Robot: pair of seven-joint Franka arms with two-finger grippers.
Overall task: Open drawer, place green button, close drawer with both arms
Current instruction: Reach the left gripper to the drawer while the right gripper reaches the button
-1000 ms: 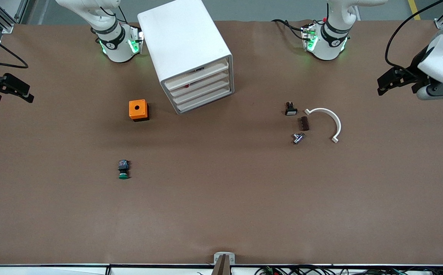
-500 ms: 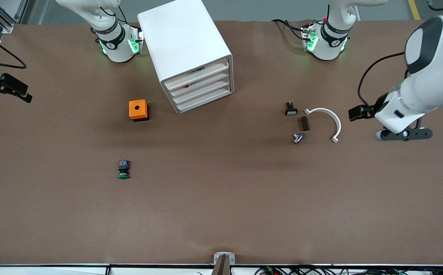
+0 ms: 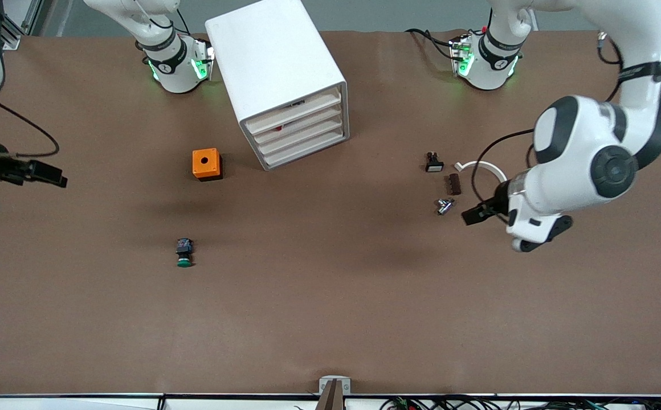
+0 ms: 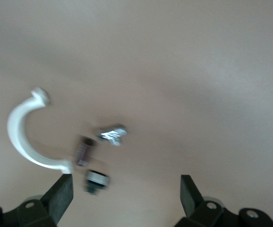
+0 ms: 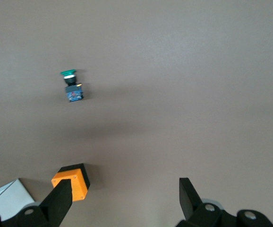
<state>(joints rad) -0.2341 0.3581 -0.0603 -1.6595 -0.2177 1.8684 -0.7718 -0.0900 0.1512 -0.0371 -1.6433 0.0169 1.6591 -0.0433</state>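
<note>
— Drawer (image 3: 301, 135) status? And where is the button (image 3: 184, 254)?

— Pushed in, third down in the white cabinet (image 3: 276, 74). The button lies on its side on the table (image 3: 330, 296), nearer the front camera than the orange box (image 3: 205, 164), toward my right arm's end.

— Your grippers?

— My left gripper (image 3: 474, 215) hangs released, empty, over the table beside a small metal part (image 3: 445, 205). My right gripper (image 3: 51, 175) is spread wide too, empty, over the table edge.
</note>
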